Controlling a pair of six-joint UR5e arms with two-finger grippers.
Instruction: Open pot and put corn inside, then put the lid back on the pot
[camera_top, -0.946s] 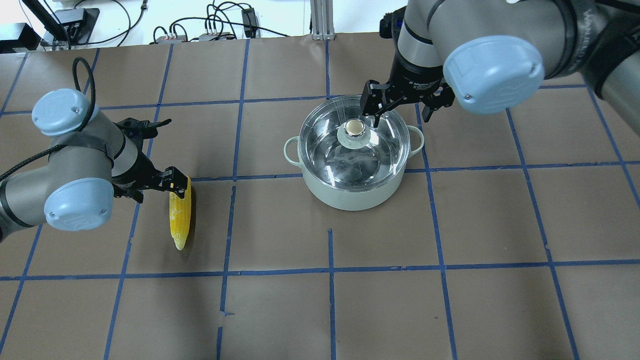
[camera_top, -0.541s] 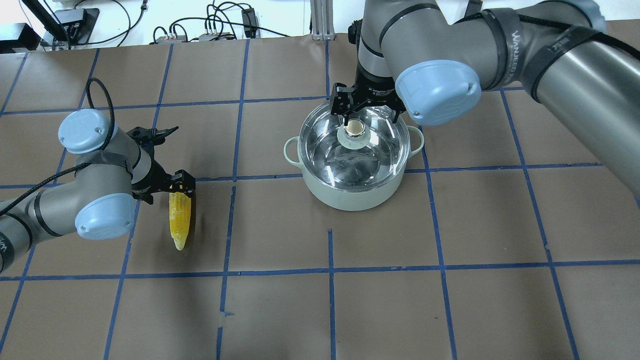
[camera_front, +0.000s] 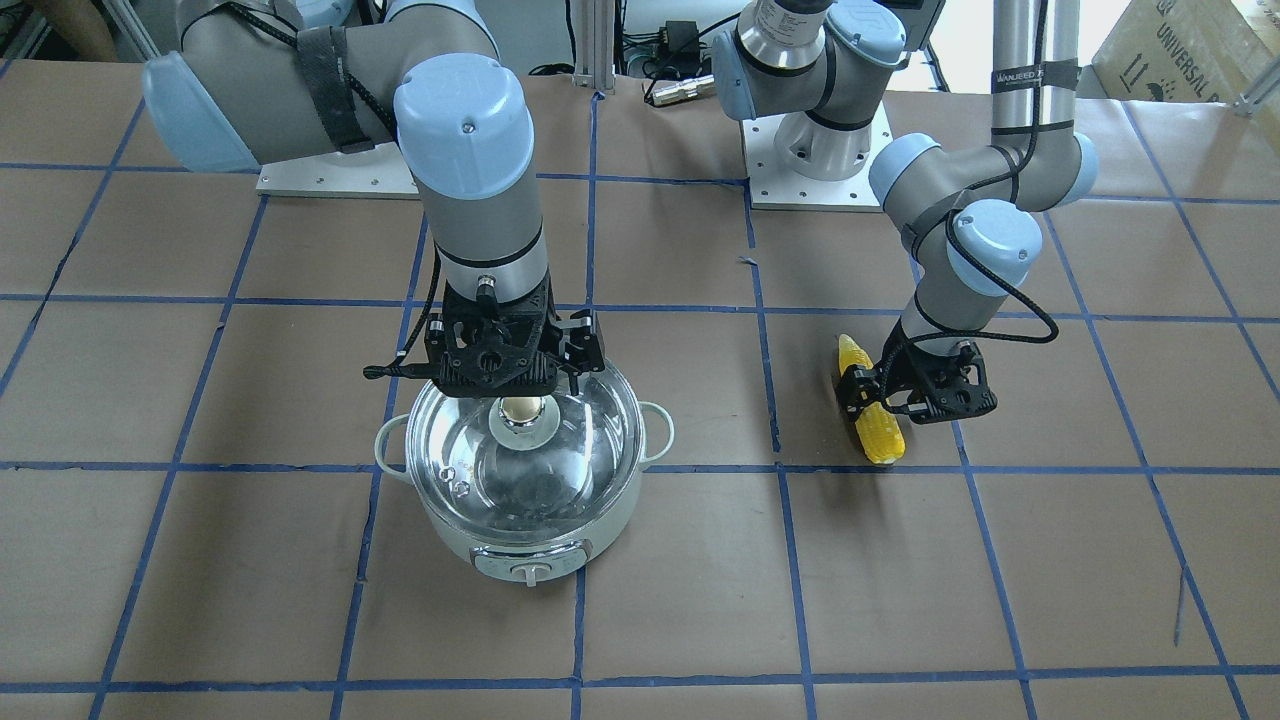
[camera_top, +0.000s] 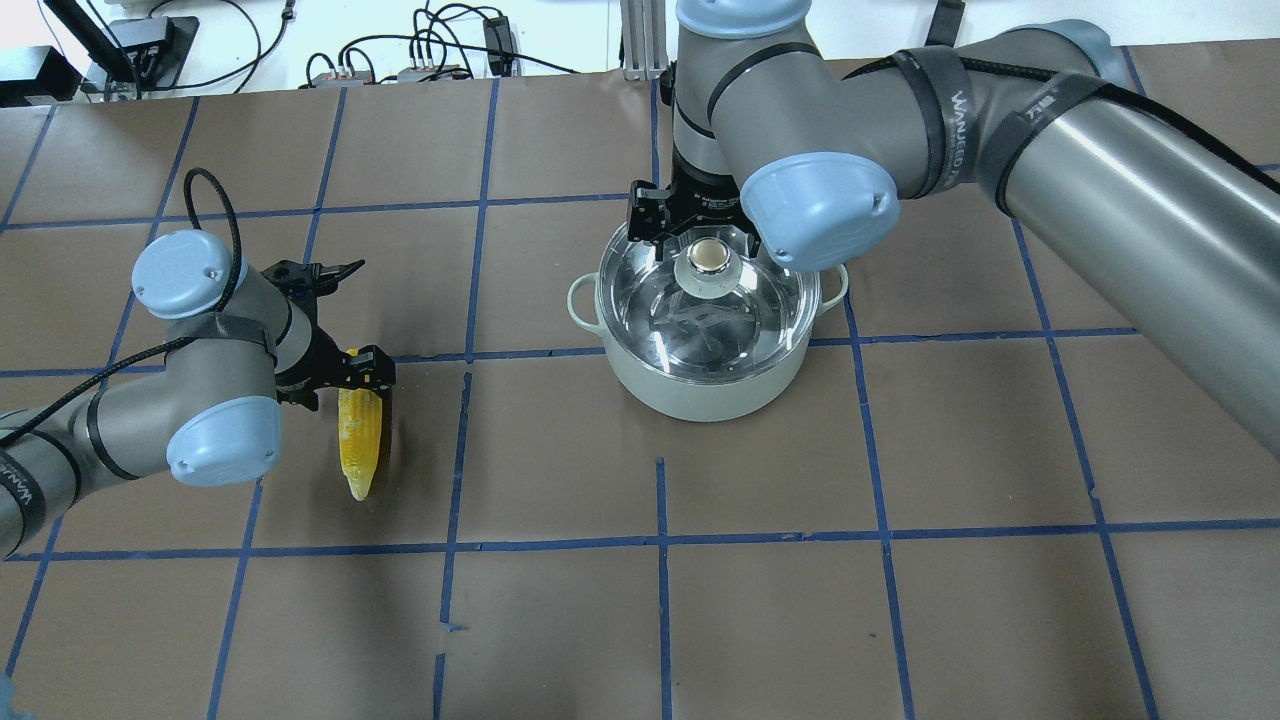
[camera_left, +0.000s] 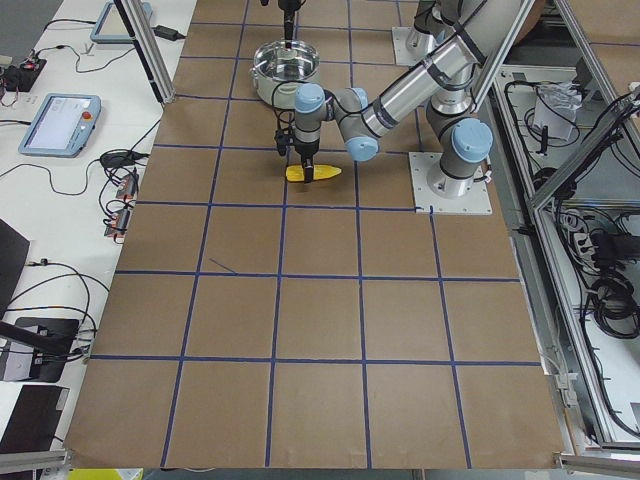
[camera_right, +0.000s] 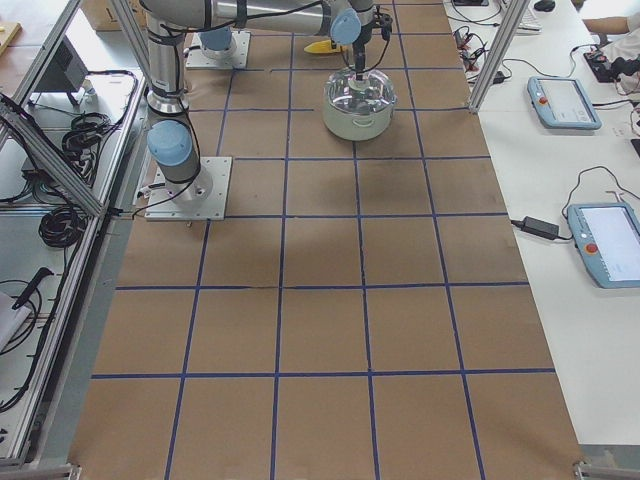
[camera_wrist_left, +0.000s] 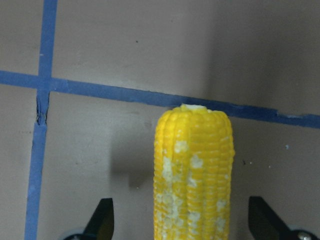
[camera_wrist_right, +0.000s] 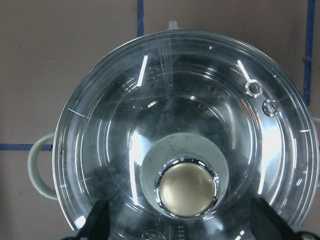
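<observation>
The pale mint pot (camera_top: 700, 390) stands mid-table with the clear glass lid (camera_top: 700, 305) on it. My right gripper (camera_top: 705, 232) is open right above the lid's gold knob (camera_top: 708, 255). In the right wrist view the knob (camera_wrist_right: 187, 187) lies between the spread fingertips (camera_wrist_right: 100, 220), untouched. The yellow corn (camera_top: 358, 445) lies flat on the table to the left, pointed end toward me. My left gripper (camera_top: 362, 375) is open over its thick end. In the left wrist view the corn (camera_wrist_left: 194, 170) sits between the fingertips (camera_wrist_left: 102, 220) with gaps on both sides.
The table is brown paper with a blue tape grid (camera_top: 660, 500). The pot's control knob (camera_front: 530, 572) faces the far side. Both arm bases (camera_front: 815, 150) stand at the robot's edge. Cables and boxes (camera_top: 430, 60) lie beyond the far edge.
My right arm has swung left, bringing its open gripper from over the lid's right side to over the lid's knob. My left gripper has come down and now straddles the corn's thick end.
</observation>
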